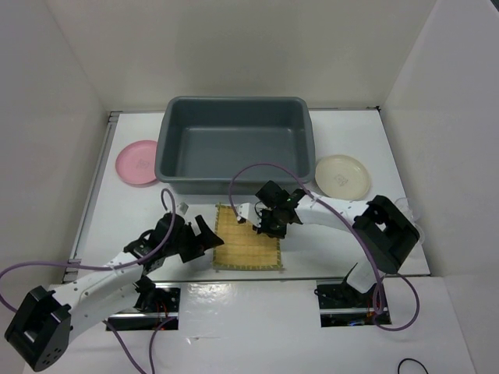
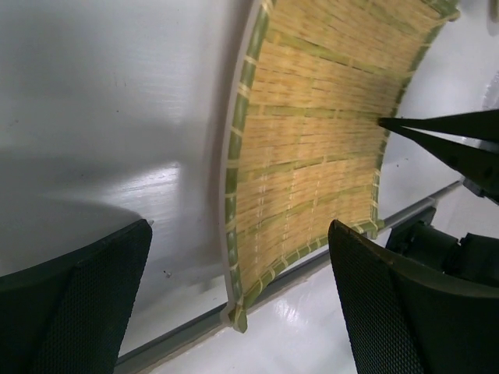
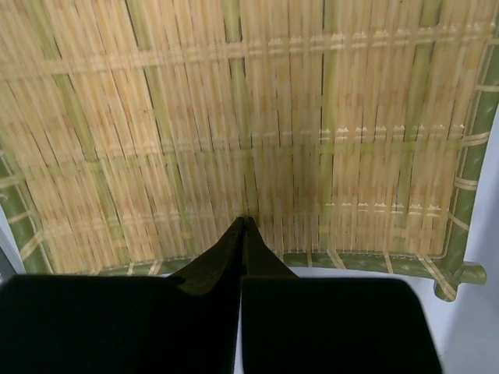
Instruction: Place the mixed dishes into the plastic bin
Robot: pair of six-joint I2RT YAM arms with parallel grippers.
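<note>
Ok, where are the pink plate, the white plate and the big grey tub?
pink plate (image 1: 138, 163): top view, middle of the plate.
white plate (image 1: 341, 174): top view, middle of the plate.
grey tub (image 1: 234, 144): top view, its bare floor.

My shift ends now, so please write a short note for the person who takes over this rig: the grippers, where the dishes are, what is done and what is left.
Left gripper: open, empty, low at the left edge of the bamboo mat.
Right gripper: shut, holding nothing, tips over the mat near its opposite edge.
Mat: lies on the table in front of the plastic bin, between the two grippers.
Pink plate: on the table, left of the bin.
Cream-white plate: on the table, right of the bin.
Done: nothing; the bin is empty.
Left: all three pieces go into the bin.
</note>
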